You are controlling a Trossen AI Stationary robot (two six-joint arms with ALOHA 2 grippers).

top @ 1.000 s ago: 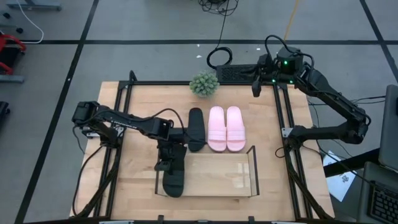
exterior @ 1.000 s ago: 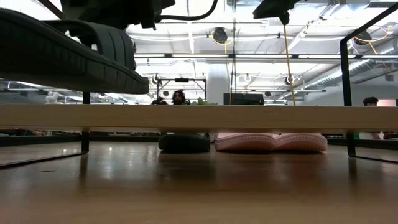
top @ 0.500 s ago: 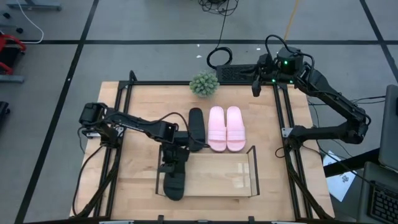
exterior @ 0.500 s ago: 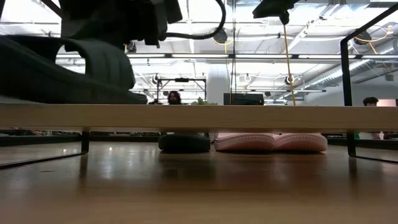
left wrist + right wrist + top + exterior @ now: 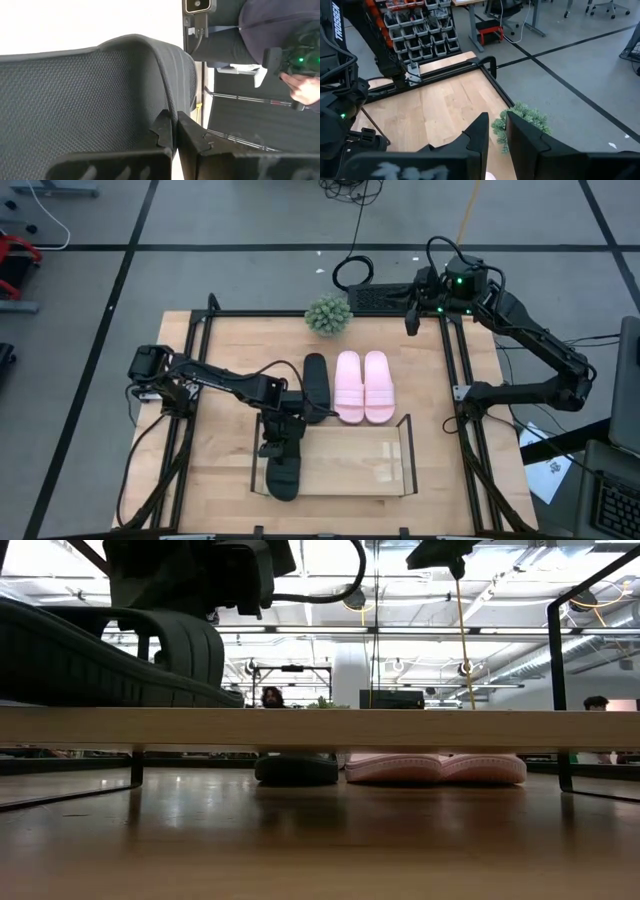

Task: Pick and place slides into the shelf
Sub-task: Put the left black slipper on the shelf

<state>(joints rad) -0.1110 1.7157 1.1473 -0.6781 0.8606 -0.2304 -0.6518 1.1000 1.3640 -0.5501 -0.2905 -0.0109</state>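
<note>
My left gripper (image 5: 274,448) is shut on one black slide (image 5: 283,477) over the left end of the shelf (image 5: 350,463). In the low view that slide (image 5: 100,665) sits just above the shelf's top panel (image 5: 400,727); whether its low end touches the panel I cannot tell. The other black slide (image 5: 315,387) and the pink pair (image 5: 362,386) lie sole down on the table beyond the shelf. My right gripper (image 5: 410,315) waits slightly open above the table's far right corner, touching nothing. My left gripper pinches the black slide's wide top strap by its edge (image 5: 167,100) between its two fingers (image 5: 162,131). The fingers come from above, pointing down. The slide hangs sole down under them, slightly tilted, over the shelf's left end.
A small green plant (image 5: 328,313) stands at the table's far edge, also in the right wrist view (image 5: 522,117). A black frame (image 5: 200,370) runs around the table. People show in the room behind (image 5: 270,697). Bare shelf panel lies to the right of the held slide.
My left gripper has moved a little toward the table's near edge and down, still shut on the black slide. The slide has come lower over the shelf's left end and lies flatter than before. The right arm has kept still.
</note>
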